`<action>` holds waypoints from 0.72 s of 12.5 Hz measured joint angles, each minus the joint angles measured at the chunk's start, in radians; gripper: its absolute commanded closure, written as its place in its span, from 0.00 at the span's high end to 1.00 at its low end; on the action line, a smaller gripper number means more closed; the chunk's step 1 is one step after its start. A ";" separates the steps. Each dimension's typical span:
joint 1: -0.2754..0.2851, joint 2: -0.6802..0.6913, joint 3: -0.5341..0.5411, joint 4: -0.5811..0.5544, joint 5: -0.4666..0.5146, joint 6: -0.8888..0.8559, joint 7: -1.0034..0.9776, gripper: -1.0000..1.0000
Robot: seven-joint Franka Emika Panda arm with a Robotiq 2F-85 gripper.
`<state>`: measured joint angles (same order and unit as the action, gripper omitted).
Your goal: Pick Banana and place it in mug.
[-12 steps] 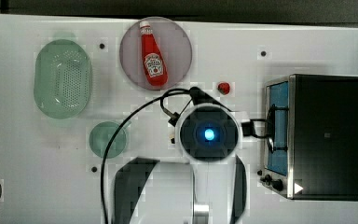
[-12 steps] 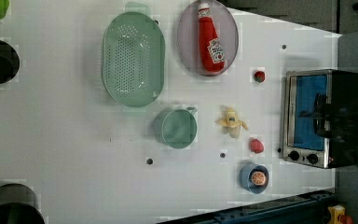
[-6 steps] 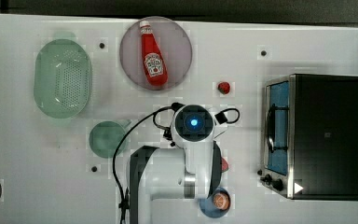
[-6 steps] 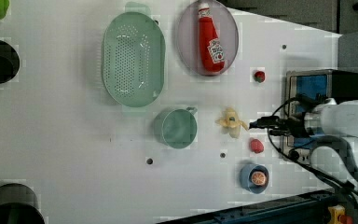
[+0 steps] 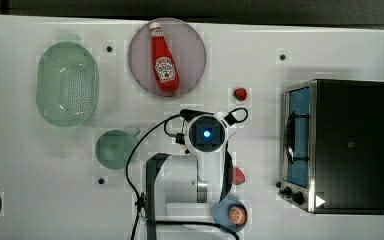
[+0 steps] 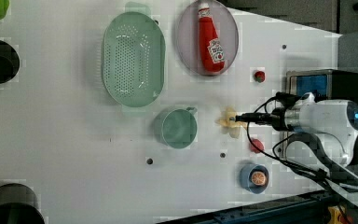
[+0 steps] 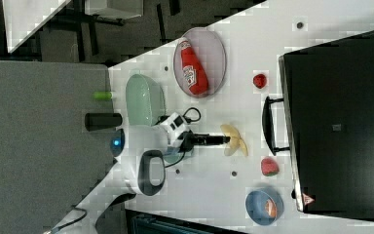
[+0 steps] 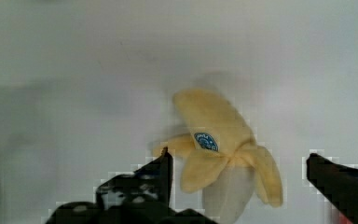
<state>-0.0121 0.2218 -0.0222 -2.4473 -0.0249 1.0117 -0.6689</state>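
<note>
White tabletop, banana lying flat just beside the mug on the left view's right, not touching it. Gripper spread wide, empty, fingers either side of the bunch. Looks like a light, soft plush toy with splayed lobes, so likely slippery; best to pinch across the thick joined middle near the sticker, not a lobe tip.

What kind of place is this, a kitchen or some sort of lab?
Most likely a robot test bench dressed up as a play kitchen. A white table holds a toaster oven, a ketchup bottle on a plate, a green colander and a toy banana, with a robot arm reaching over them.
</note>
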 measured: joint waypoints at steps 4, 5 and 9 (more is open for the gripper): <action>0.003 0.116 -0.024 -0.016 -0.006 0.098 -0.029 0.96; -0.003 0.140 -0.016 -0.021 -0.017 0.112 -0.029 0.85; 0.011 0.154 -0.023 -0.021 -0.018 0.124 -0.031 0.36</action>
<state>-0.0006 0.3757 -0.0455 -2.4688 -0.0427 1.1357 -0.6997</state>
